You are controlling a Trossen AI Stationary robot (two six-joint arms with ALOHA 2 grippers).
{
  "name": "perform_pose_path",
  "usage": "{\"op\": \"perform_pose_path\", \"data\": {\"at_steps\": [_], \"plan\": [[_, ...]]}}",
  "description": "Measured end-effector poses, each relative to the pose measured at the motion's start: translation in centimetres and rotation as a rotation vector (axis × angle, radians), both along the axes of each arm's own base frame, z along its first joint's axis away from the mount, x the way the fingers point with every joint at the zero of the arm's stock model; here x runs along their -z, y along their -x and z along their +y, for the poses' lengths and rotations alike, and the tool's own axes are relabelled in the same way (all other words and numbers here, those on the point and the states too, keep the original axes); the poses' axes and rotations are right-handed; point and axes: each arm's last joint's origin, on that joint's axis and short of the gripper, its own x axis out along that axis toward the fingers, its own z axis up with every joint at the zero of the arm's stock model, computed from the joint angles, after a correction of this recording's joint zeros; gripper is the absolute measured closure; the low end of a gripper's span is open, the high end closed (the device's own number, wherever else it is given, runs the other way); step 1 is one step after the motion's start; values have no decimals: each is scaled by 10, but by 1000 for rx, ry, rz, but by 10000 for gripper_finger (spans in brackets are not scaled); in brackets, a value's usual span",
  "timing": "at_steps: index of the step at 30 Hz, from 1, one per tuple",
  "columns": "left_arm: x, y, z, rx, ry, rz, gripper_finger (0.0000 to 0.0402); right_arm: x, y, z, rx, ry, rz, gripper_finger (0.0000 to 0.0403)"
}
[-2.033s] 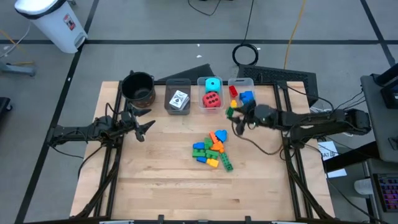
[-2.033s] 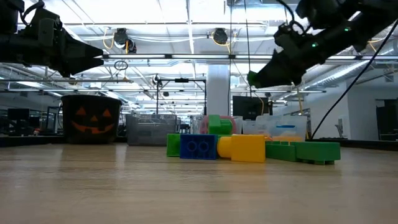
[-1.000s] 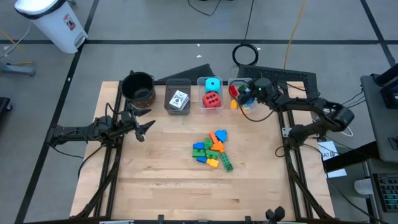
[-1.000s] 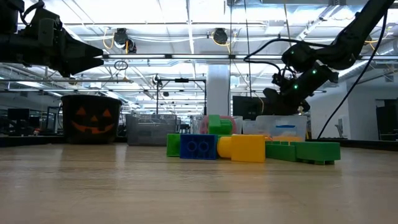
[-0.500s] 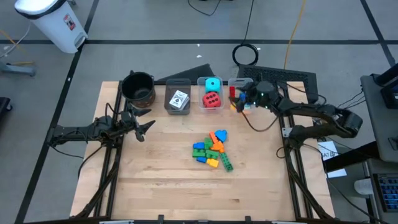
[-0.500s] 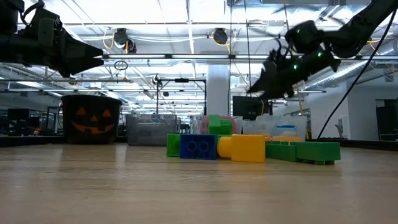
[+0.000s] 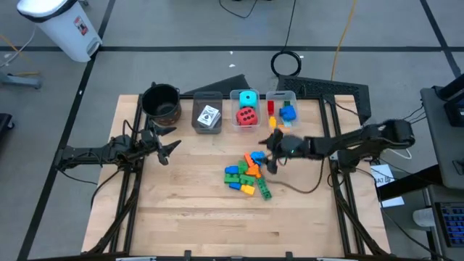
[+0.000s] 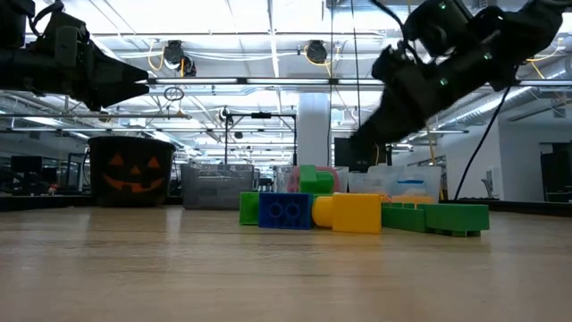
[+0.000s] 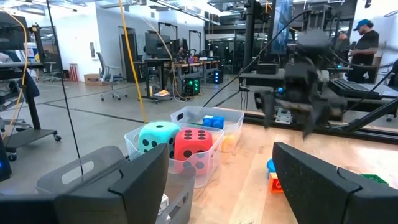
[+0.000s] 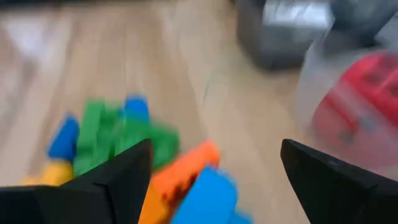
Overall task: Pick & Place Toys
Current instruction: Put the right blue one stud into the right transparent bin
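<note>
Small blue, green, orange and yellow bricks [image 7: 248, 174] lie heaped on the table's middle; the low view shows them as a row [image 8: 357, 213]. My right gripper [image 7: 272, 154] hovers open just right of the heap, above the table, with nothing between its fingers; its wrist view looks down on the bricks [image 10: 149, 162]. A red dotted cube [image 7: 247, 116] and a cyan one [image 7: 248, 98] sit in a clear bin. White cards [image 7: 209, 116] lie in a grey bin. My left gripper [image 7: 171, 148] waits open at the table's left, held up in the air.
A clear bin [image 7: 281, 109] at the far right holds red, orange, green and blue bricks. A black round pot [image 7: 161, 101] stands at the far left. Bare wood lies near the front edge [image 7: 217, 225]. People stand in the room beyond [image 9: 364, 43].
My right gripper has swung from above the far-right bin toward the table's near edge and left, and now hangs beside the brick heap. The heap has stayed as it was, but the far-right bin has gained the green brick that my right gripper held.
</note>
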Motion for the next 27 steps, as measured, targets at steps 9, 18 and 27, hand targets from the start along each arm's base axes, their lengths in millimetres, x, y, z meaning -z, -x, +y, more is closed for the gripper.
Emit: {"op": "perform_pose_path", "data": {"at_steps": [9, 18, 27], "plan": [[0, 0, 0, 0, 0, 0, 110, 27, -19, 7, 19, 9, 277, 82], [0, 0, 0, 0, 0, 2, 110, 49, -27, -9, 33, -66, 380, 84], [1, 0, 0, 0, 0, 6, 110, 54, -26, -14, 7, -100, 408, 131]]}}
